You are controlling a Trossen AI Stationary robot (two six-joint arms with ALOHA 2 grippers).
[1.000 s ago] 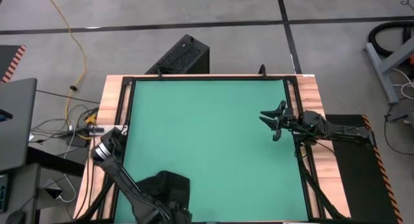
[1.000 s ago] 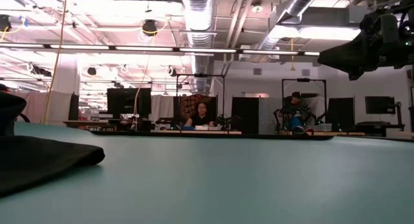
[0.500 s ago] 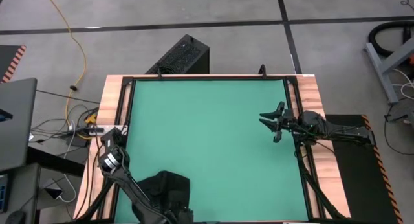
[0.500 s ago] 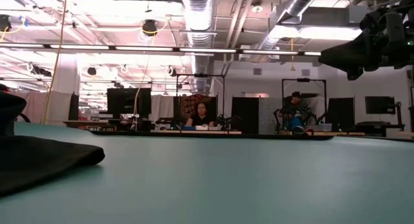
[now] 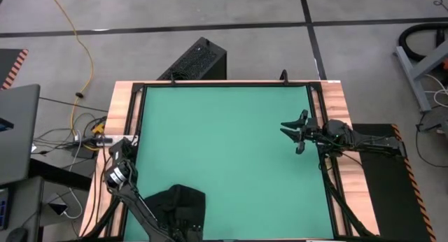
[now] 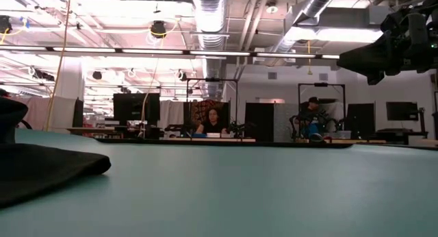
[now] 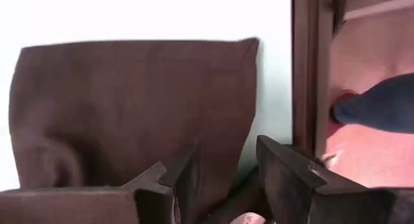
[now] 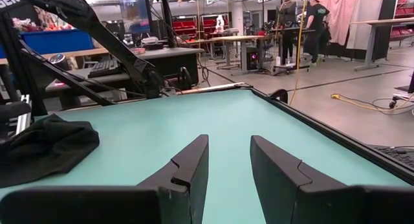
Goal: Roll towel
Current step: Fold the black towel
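Observation:
The black towel (image 5: 178, 203) lies crumpled and partly folded at the near left of the green mat (image 5: 231, 144); it also shows in the low view (image 6: 41, 172) and the right wrist view (image 8: 45, 146). My left gripper (image 7: 226, 153) is open just above the towel's near part (image 7: 129, 101), by the table's near left edge. My right gripper (image 5: 291, 133) is open and empty, held above the mat near the table's right edge; the low view shows it high up (image 6: 383, 55). My left gripper stands open over the towel's edge (image 7: 242, 120), fingers on either side of it. I cannot tell whether they touch the cloth.
A black box-shaped device with vents (image 5: 196, 60) stands on the floor beyond the far edge. Black frame rails (image 5: 318, 116) run along the table's sides. A laptop (image 5: 14, 130) sits left of the table. People sit at desks far behind (image 6: 213, 120).
My left arm has lowered a little. The towel lies as before.

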